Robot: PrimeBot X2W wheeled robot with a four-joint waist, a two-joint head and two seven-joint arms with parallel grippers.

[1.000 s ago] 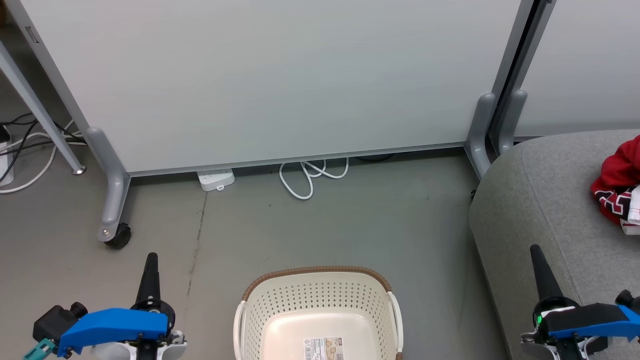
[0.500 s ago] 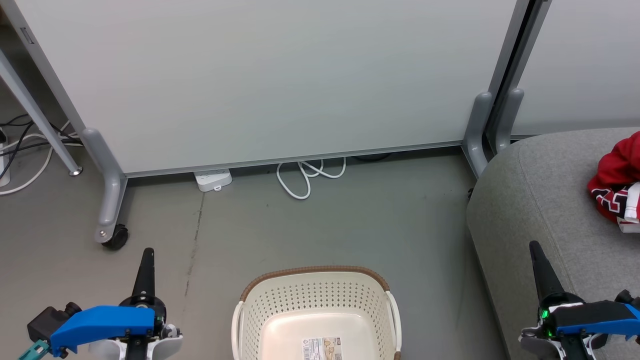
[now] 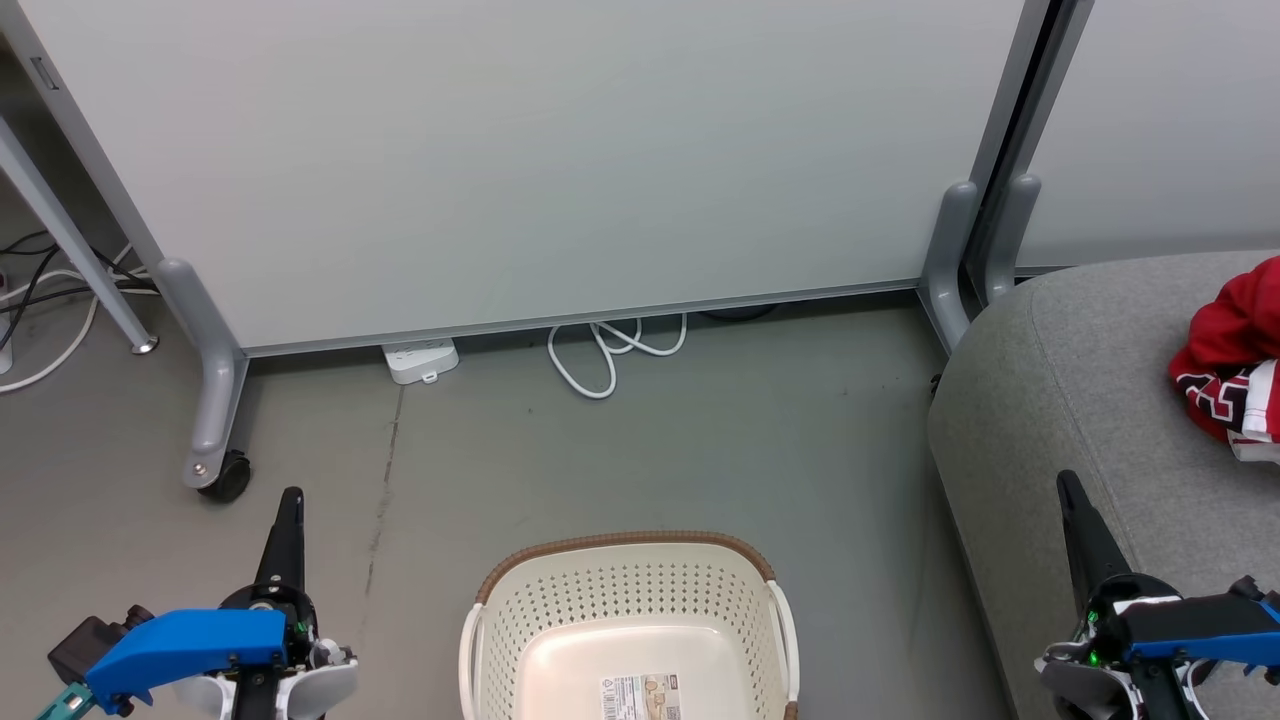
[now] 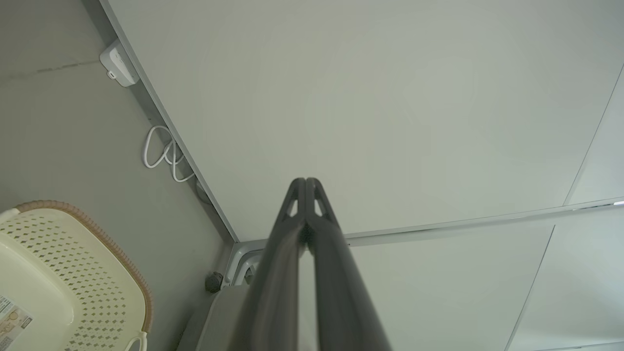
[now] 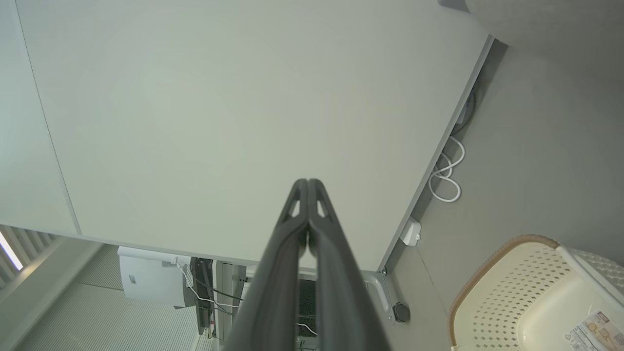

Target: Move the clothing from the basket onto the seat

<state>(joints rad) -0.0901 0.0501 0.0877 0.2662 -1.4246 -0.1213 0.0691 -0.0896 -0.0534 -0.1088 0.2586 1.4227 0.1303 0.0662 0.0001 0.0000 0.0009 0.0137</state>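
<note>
Head view: I look down on a grey floor with a pale partition behind it. The basket [image 3: 620, 542] stands on the floor at the bottom middle, between my two arms. Its floor shows bare cream plastic and a label, though its near part is cut off. The left gripper [image 3: 290, 497] rises at the lower left over the floor, its two dark fingers pressed together on nothing. The right gripper [image 3: 1067, 482] rises at the lower right, fingers likewise together and empty, its tip over the seat [image 3: 1080, 370] close to that seat's rounded left edge. The clothing [image 3: 1228, 345] lies in a red heap on the seat, well in from the left edge, and the picture cuts it off. It lies ahead and to the right of the right gripper, so my right arm is far the nearer. A crumpled heap, it gives me no clear long axis.

Left wrist view: the left gripper [image 4: 305, 181] points at the partition, tips touching. The basket [image 4: 83, 253] sits at the lower left, with nothing red in the part I see.

Right wrist view: the right gripper [image 5: 308, 181] is closed too, aimed at the partition. The basket [image 5: 507, 273] sits at the lower right, bare where visible. I judge the whole heap is still left to carry over.
</note>
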